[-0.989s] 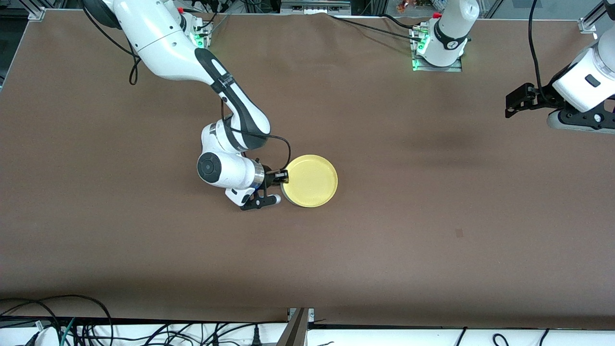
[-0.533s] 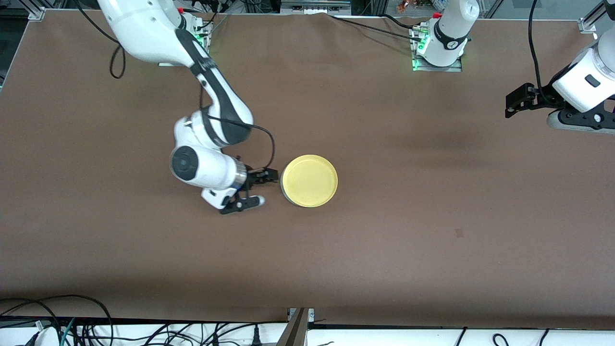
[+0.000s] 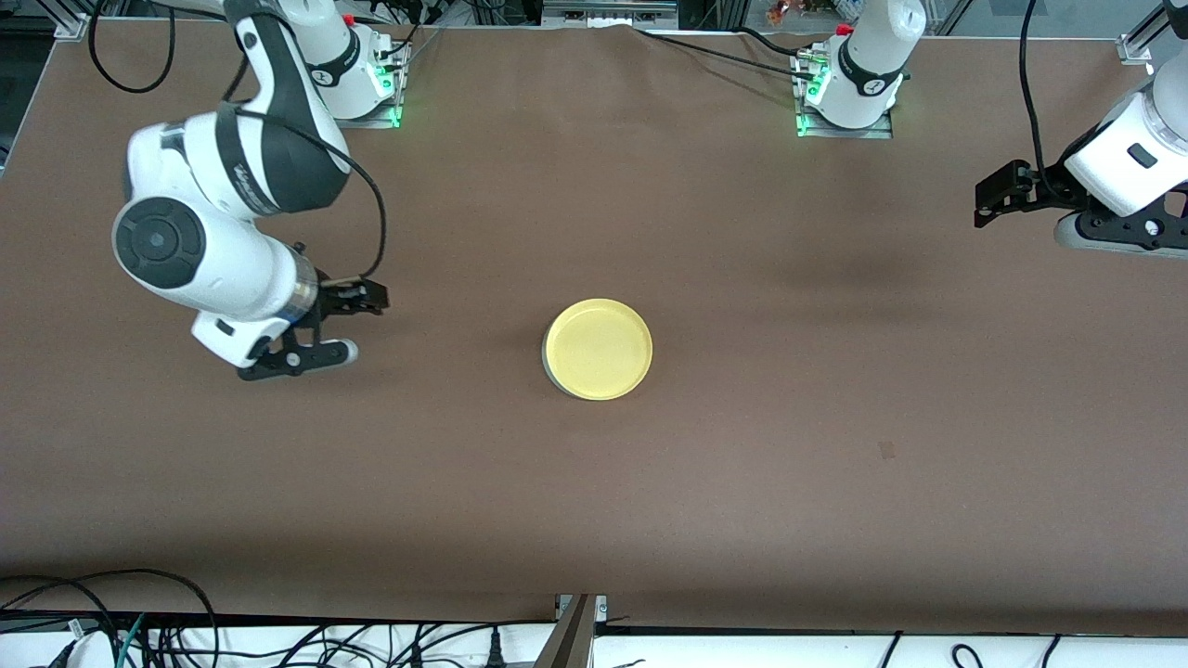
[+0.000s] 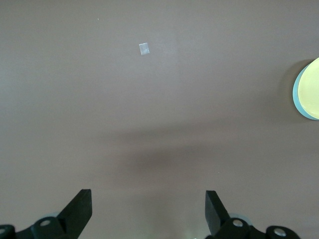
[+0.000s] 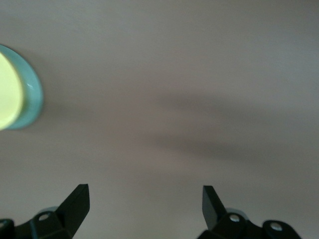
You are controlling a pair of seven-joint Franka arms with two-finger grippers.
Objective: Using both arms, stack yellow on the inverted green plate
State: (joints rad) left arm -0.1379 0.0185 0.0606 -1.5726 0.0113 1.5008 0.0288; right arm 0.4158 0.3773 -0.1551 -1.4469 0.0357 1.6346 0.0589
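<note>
Front view | brown tabletop (image 3: 835, 464) carrying the stack mid-table | round bright yellow plastic plate (image 3: 599, 349) sitting on round pale mint-green plate (image 5: 33, 102) | stacking looking done | right tool (image 3: 339, 325) wide open, empty, hanging toward its end | left tool (image 3: 1007, 195) open, empty, waiting | next: parking both arms.

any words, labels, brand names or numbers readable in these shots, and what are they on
Nothing here can be read.
Right arm: pale lettering on its black band, too blurred to read.
Left arm: a small round mark on its black band, too small to read.
Yellow plate and green plate under it: no text.
Small pale patch on the table: blank.
</note>
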